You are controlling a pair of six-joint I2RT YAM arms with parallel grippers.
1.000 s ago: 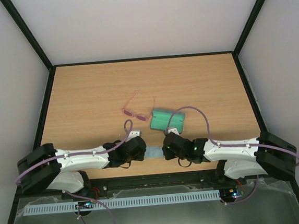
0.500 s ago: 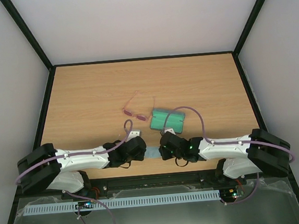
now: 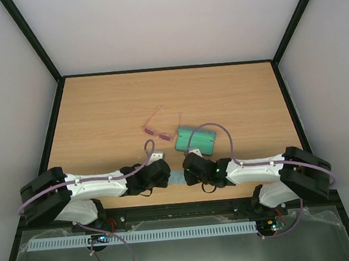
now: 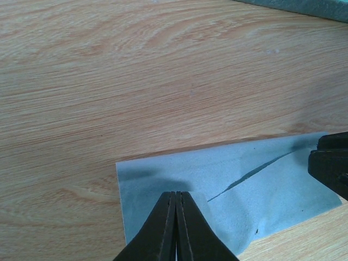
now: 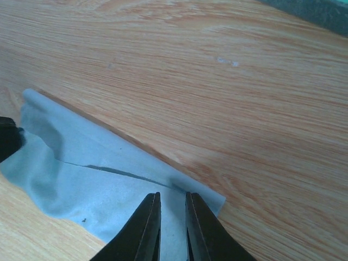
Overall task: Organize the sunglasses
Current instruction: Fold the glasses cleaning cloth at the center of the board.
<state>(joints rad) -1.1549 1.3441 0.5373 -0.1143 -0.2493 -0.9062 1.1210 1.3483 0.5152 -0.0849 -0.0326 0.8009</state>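
Observation:
The pink wire-framed sunglasses (image 3: 157, 128) lie open on the table, left of the green case (image 3: 195, 139). A light blue cloth (image 3: 177, 178) lies at the near edge between my grippers. It also shows in the left wrist view (image 4: 255, 190) and the right wrist view (image 5: 81, 185), with a crease across it. My left gripper (image 4: 176, 192) is shut, its tips pinching the cloth near its left edge. My right gripper (image 5: 173, 194) is narrowly open, its fingers over the cloth's right corner. The sunglasses are out of both wrist views.
The case's edge shows at the top of the left wrist view (image 4: 304, 4) and the right wrist view (image 5: 321, 11). Black frame rails border the wooden table (image 3: 111, 105). The right gripper's dark finger (image 4: 329, 163) sits at the cloth's far side.
My right arm has moved left, bringing its gripper over the cloth's right corner. The left arm, sunglasses and case have not moved.

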